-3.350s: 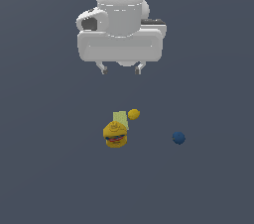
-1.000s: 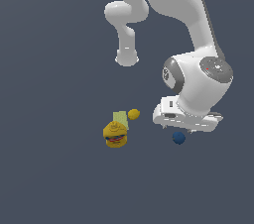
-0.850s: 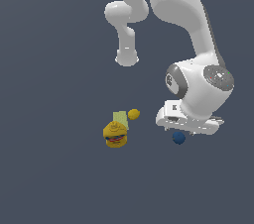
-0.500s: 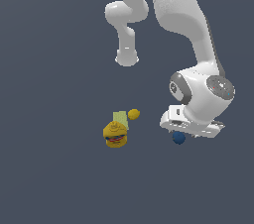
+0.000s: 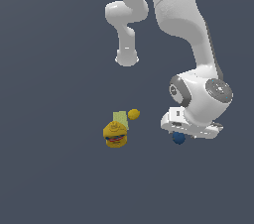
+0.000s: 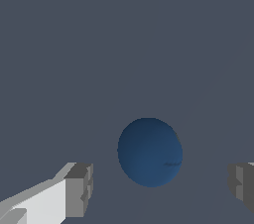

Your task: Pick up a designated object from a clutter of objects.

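I see the gripper (image 6: 161, 188) spread wide around the blue ball (image 6: 150, 151), seemingly not touching, with burger lump (image 5: 115, 135), green block (image 5: 120, 118) and yellow ball (image 5: 133, 114) well apart.

Flat dark grey floor (image 5: 54, 168). On it: blue ball (image 5: 178, 138); well apart, a tight cluster of yellow burger-like lump (image 5: 115, 135), pale green block (image 5: 120, 118) just behind, small yellow ball (image 5: 133, 114) beside the block.
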You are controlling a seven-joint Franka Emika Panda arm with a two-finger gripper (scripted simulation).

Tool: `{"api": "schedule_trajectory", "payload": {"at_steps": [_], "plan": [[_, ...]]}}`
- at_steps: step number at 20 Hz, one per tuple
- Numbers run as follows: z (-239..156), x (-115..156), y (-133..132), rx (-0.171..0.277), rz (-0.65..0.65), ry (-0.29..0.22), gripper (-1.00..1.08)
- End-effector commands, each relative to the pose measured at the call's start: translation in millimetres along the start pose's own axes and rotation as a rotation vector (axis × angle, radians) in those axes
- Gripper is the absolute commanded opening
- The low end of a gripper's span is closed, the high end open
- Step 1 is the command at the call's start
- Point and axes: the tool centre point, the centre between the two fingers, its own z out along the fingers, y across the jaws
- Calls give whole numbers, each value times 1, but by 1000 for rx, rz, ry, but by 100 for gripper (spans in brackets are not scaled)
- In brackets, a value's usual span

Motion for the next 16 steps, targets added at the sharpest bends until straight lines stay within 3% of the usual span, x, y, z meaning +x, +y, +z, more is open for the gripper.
{"api": "schedule_trajectory", "payload": {"at_steps": [1, 12, 13, 16], "plan": [[10, -1, 0, -1, 0, -1, 100], [43, 0, 0, -1, 2, 0, 100], [43, 0, 0, -1, 2, 0, -100], [43, 0, 0, -1, 2, 0, -100]]}}
